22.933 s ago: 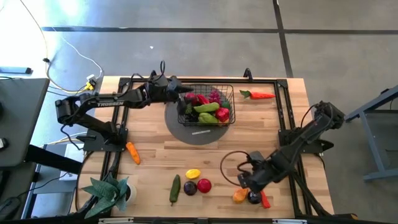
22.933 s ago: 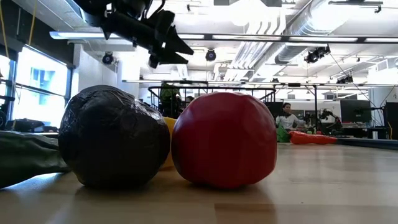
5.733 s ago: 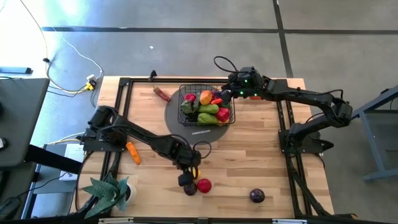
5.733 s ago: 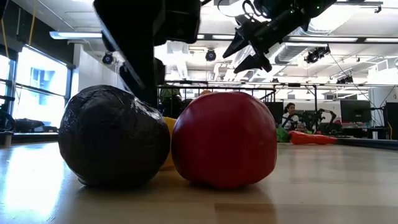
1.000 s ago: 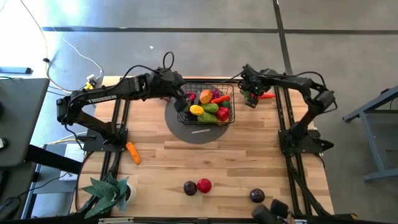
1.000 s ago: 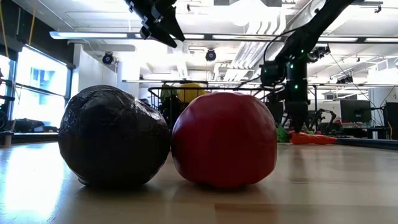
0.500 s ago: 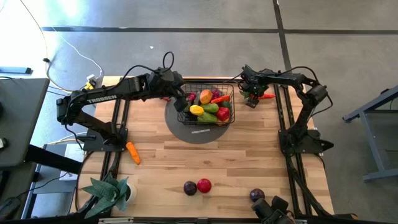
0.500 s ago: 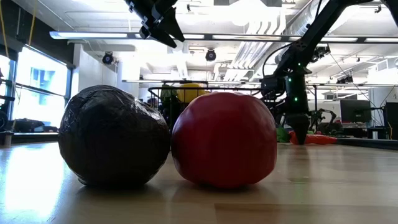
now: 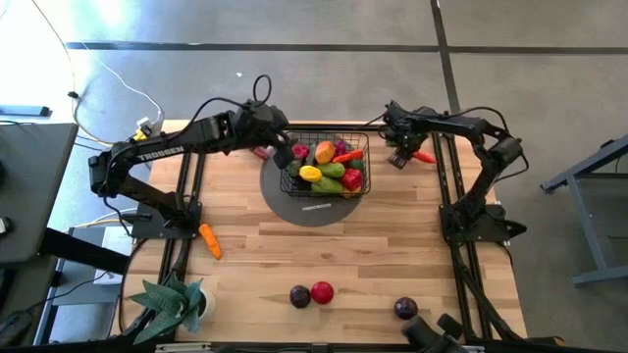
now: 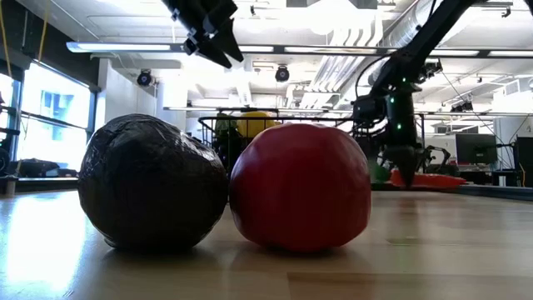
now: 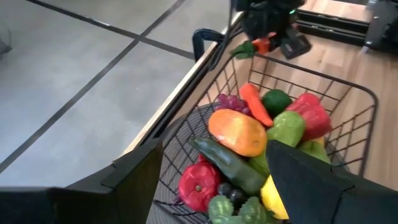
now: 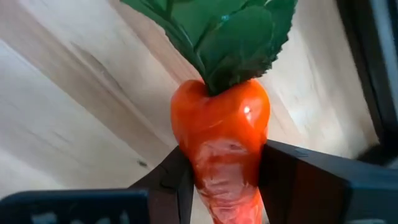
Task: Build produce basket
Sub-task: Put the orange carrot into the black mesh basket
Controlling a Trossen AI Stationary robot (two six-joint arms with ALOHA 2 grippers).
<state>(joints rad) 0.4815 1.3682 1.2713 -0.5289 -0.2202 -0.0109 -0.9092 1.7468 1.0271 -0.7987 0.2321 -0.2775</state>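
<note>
The black wire basket (image 9: 330,137) stands on a round grey mat (image 9: 312,210) at the table's far middle, filled with produce (image 11: 249,134): an orange fruit, peppers, a cucumber, grapes. My left gripper (image 9: 285,153) hangs open above the basket's left side, touching nothing. Right of the basket, near the far edge, an orange carrot (image 9: 422,155) with green leaves (image 12: 217,31) lies on the wood. My right gripper (image 9: 400,155) points down and is shut on it. The low view shows this gripper (image 10: 405,178) standing over the carrot (image 10: 431,180). My right gripper pinches the carrot's thick end (image 12: 221,155), just below the leaves, between its two fingers (image 12: 169,180). The fingers come from above, pointing down, and lie across the carrot. The carrot lies flat on the table.
Near the front edge lie a dark plum (image 9: 299,296), a red apple (image 9: 322,292) and another dark plum (image 9: 405,308). A second carrot (image 9: 209,239) lies at the left, with a leafy plant (image 9: 172,304) at the front left corner. A black frame (image 9: 446,176) runs around the table.
My right gripper has sunk onto the carrot by the far right edge and shut on its thick end. The carrot stays on the table.
</note>
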